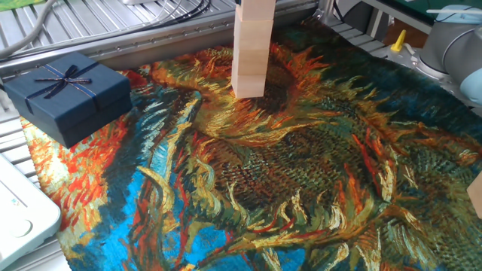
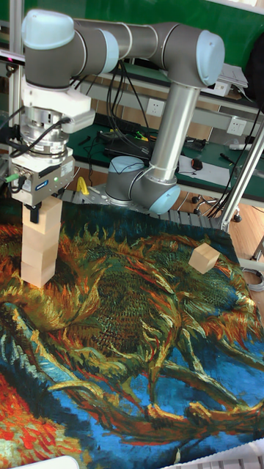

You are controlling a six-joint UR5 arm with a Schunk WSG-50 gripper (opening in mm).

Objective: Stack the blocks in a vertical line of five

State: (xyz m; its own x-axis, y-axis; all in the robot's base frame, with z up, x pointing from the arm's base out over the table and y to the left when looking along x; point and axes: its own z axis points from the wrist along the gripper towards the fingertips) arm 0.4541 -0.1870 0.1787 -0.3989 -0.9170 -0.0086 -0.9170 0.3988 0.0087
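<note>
The blocks (image 2: 42, 245), seemingly light, rigid, smooth-faced wood, are standing stacked far left while the gripper (image 2: 34, 213) is sitting with fingers clamped on the top block's (image 2: 44, 212) opposite flat sides, the sensible hold.

Silver-grey tube arm (image 2: 170, 110) with pale blue round joint caps (image 2: 47, 28), white wrist ring, boxy grey hand (image 2: 35, 212) with green light, black cables.

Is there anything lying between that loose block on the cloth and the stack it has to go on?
Nothing visible: only bare painted cloth lies between the loose block and the stack, where the pincer sits.
</note>
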